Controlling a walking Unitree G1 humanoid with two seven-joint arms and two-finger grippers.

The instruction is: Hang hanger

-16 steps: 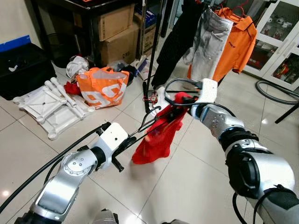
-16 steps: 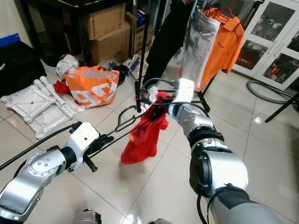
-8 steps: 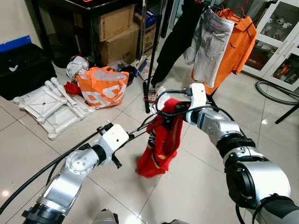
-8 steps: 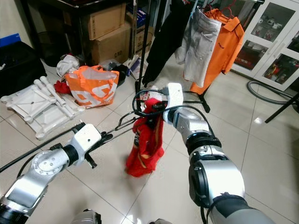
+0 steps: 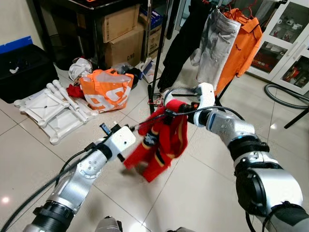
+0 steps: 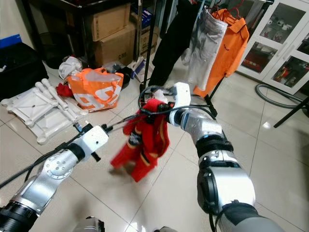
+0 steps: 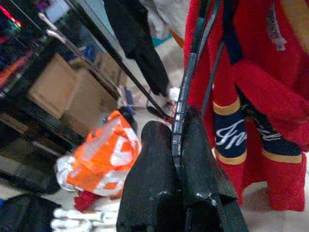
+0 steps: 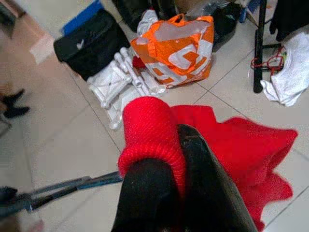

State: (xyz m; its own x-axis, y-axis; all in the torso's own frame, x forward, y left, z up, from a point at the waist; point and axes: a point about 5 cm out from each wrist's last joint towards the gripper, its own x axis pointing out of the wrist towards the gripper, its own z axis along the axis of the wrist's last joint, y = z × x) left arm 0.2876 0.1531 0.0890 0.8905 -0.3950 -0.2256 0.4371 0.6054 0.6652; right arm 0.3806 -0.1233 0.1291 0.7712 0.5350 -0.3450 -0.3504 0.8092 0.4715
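Observation:
A black wire hanger (image 5: 147, 123) carries a red garment (image 5: 161, 140) with navy and yellow cuffs, and the garment swings tilted above the floor. My left gripper (image 5: 130, 131) is shut on the hanger's lower end; in the left wrist view its fingers (image 7: 193, 145) pinch the wire. My right gripper (image 5: 181, 106) is shut on the garment's cloth, where the red collar (image 8: 149, 121) wraps over a finger. The clothes rack (image 5: 157, 53) stands just behind, holding a black garment (image 5: 183, 43), grey jeans (image 5: 217, 43) and an orange shirt (image 5: 244, 36).
An orange bag (image 5: 106, 89), a white folded frame (image 5: 48, 108) and a black case (image 5: 24, 70) lie on the floor to the left. Cardboard boxes (image 5: 120, 29) sit under a dark table. A hose (image 5: 285, 99) and glass cabinets are on the right.
The garment hung straight down half a second ago; now it has swung up and towards my left arm. My left gripper has moved with the hanger's end.

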